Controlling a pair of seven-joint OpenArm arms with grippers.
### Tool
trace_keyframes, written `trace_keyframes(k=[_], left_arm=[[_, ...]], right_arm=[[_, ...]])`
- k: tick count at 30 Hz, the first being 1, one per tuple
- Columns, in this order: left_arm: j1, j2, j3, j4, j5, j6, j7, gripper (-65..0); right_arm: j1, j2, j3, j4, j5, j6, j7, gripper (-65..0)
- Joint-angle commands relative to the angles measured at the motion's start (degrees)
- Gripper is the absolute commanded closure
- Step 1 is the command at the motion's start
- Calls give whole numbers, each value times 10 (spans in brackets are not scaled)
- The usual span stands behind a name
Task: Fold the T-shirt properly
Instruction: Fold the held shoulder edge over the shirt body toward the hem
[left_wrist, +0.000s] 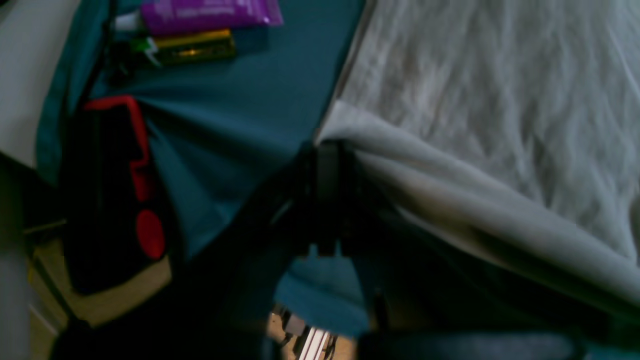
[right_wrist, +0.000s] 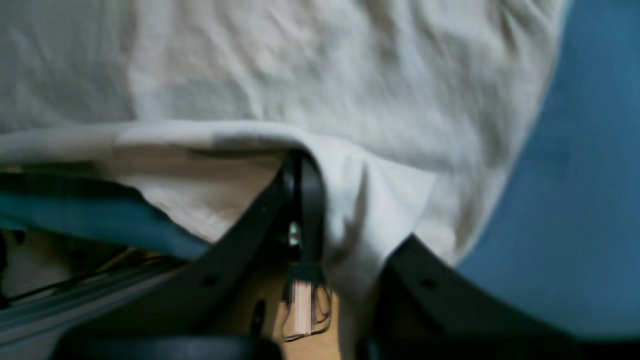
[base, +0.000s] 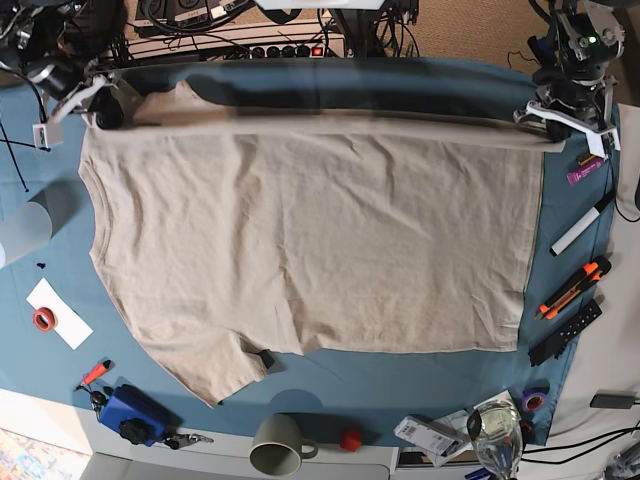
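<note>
The beige T-shirt (base: 310, 240) lies spread over the blue table cloth (base: 420, 385), with its far edge raised off the table between the two grippers. My left gripper (base: 545, 115), on the base view's right, is shut on the shirt's far right corner; in the left wrist view the black fingers (left_wrist: 327, 165) pinch the fabric (left_wrist: 475, 115). My right gripper (base: 100, 108), on the base view's left, is shut on the shirt's far left edge; in the right wrist view its fingers (right_wrist: 302, 190) clamp a fold of the fabric (right_wrist: 300, 75).
To the right of the shirt lie a purple tube (base: 583, 170), a white marker (base: 580, 232), an orange cutter (base: 573, 288) and a black remote (base: 565, 332). A mug (base: 275, 445), a red block (base: 349, 438) and a glass (base: 497, 432) stand near the front edge. A translucent cup (base: 22, 230) stands at the left.
</note>
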Motion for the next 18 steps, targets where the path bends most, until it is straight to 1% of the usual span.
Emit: trace_keyframes(k=[1, 7, 11, 14, 16, 18], left_arm=[[-6, -9, -4, 0, 9, 5, -19, 0], [-40, -11, -4, -19, 9, 4, -22, 0], [-54, -11, -3, -19, 6, 2, -27, 0], [-61, -11, 13, -19, 7, 0, -28, 0], [-60, -11, 37, -19, 21, 0, -47, 0], [-61, -11, 60, -19, 53, 1, -76, 0]], right_arm=[[8, 14, -3, 7, -6, -1, 16, 0], [46, 13, -35, 7, -58, -1, 41, 0], [66, 14, -36, 7, -74, -1, 51, 0], [79, 14, -36, 7, -90, -1, 59, 0], [88, 13, -36, 7, -105, -1, 71, 0], [96, 13, -36, 7, -121, -1, 84, 0]])
